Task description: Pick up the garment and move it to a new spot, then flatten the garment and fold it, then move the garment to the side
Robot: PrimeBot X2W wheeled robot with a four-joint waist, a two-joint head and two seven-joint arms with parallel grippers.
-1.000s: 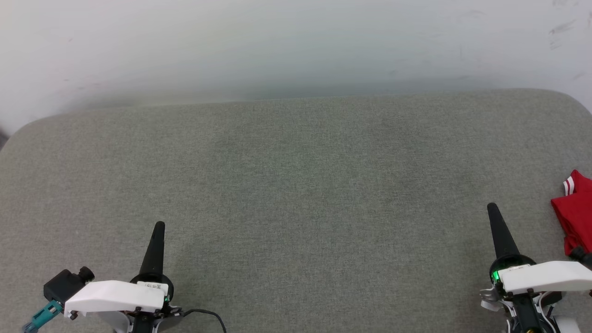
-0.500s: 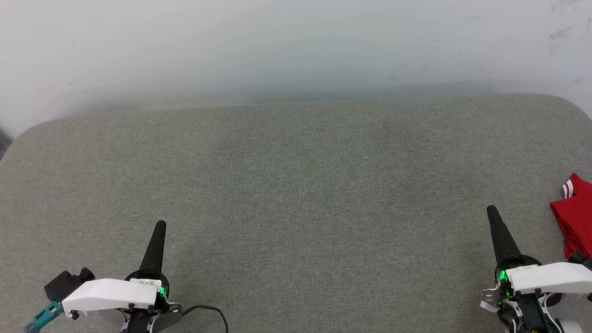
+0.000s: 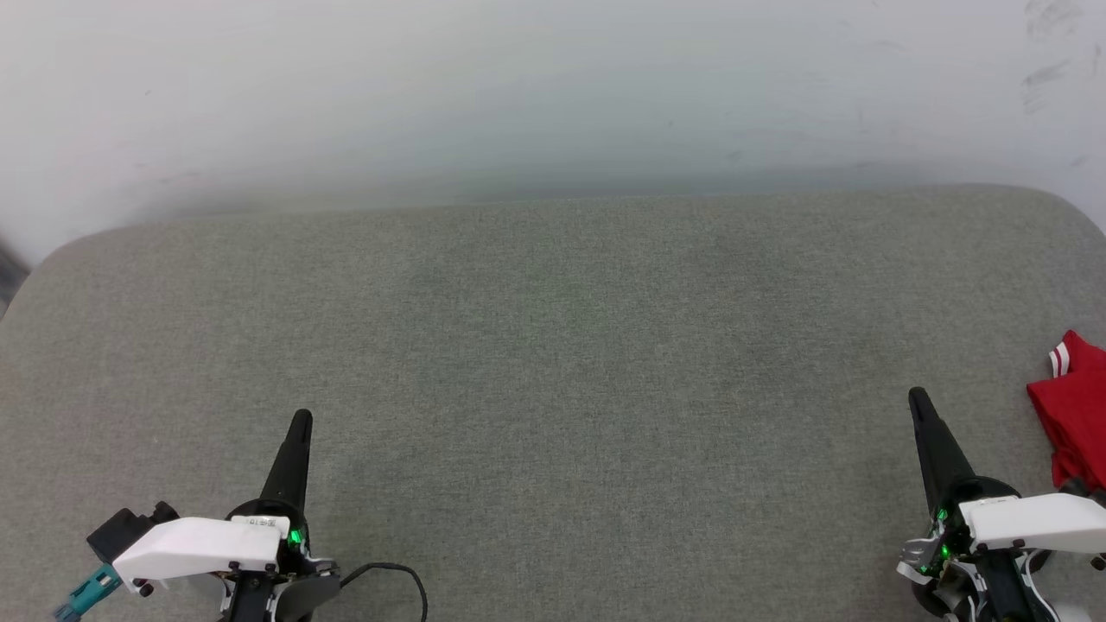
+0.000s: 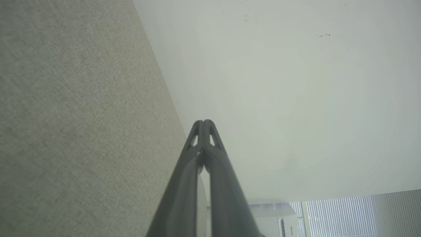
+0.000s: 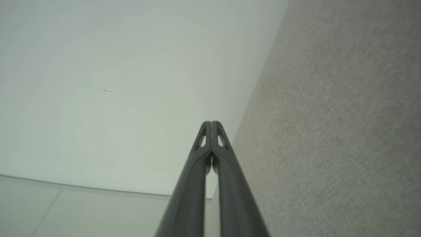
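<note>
The red garment [image 3: 1076, 410] lies folded at the right edge of the grey fabric surface [image 3: 553, 363], a bit of red-white striped trim showing at its top; most of it is cut off by the frame. My right gripper [image 3: 918, 399] is just left of it, apart from it, shut and empty. My left gripper [image 3: 301, 421] is at the lower left, far from the garment, also shut and empty. In the wrist views each pair of fingers is pressed together at the tips: left gripper [image 4: 204, 122], right gripper [image 5: 210, 123].
A pale wall [image 3: 553, 86] rises behind the grey surface. The surface's rounded far corners show at left and right. A black cable [image 3: 393, 574] loops by the left wrist. A window blind [image 4: 355, 214] shows in the left wrist view.
The whole head view has shifted slightly, so the surface and garment sit lower in the picture. Both grippers are about where they were and stay shut.
</note>
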